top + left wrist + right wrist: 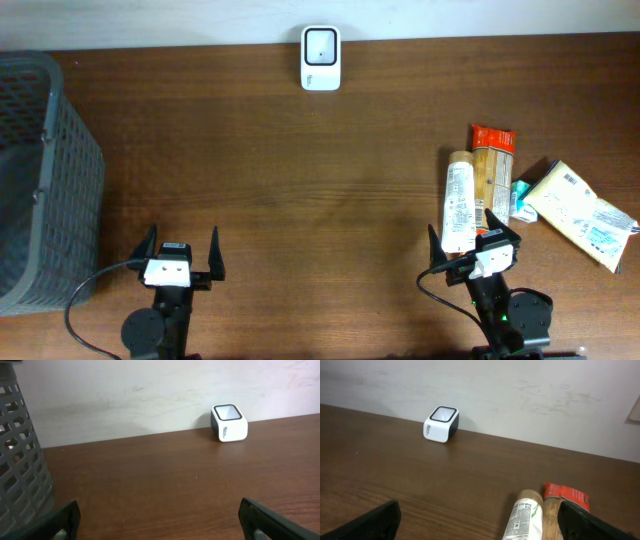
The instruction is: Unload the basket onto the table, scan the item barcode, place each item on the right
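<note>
Bare table (330, 200) between basket (40, 180), left edge, and scanner (321, 58) at the wall; left gripper (182, 242), right gripper (472, 240) raised, jaws spread, holding nothing.

A white barcode scanner (321, 58) stands upright, its dark window facing up. Well right of the scanner and nearer the arms, a white tube (459, 205) lies flat beside a tan, red-ended packet (491, 172). A white pouch (580, 212) lies askew, farther from the scanner.
</note>
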You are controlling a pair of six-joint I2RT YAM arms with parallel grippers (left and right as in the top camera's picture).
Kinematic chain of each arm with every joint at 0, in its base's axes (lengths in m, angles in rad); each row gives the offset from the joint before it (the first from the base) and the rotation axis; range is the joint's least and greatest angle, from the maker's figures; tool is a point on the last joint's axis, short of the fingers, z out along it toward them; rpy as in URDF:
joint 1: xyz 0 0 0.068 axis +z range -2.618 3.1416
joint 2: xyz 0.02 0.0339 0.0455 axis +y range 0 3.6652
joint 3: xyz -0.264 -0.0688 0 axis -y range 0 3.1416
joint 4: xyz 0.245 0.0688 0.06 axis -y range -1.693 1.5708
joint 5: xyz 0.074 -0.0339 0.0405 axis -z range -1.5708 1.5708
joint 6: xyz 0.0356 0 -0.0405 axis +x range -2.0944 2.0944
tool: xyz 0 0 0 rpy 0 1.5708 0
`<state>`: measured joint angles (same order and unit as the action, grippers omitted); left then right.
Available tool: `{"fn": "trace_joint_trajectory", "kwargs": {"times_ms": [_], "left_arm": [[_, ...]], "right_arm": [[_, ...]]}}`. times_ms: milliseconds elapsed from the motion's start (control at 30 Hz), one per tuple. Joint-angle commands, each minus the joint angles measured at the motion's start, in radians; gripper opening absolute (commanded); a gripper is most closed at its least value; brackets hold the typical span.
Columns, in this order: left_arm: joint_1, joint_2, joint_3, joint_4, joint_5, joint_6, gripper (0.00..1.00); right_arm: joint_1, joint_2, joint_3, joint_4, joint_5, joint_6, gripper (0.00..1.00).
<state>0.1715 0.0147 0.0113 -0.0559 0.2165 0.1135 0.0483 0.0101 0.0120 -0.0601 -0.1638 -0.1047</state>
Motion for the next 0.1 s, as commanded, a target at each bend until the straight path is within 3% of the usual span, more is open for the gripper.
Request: {"fn": "trace_joint_trajectory", "kwargs": {"times_ms": [0, 67], "left_arm": [[-0.004, -0.01, -0.003, -0.006, -0.003, 0.016, 0.99], [-0.004, -0.01, -0.003, -0.006, -0.003, 0.016, 0.99]], "right_arm": [[-0.003, -0.006, -0.006, -0.004, -0.012, 0.008, 0.99], [-0.003, -0.006, -0.006, -0.004, -0.012, 0.008, 0.99]]}}
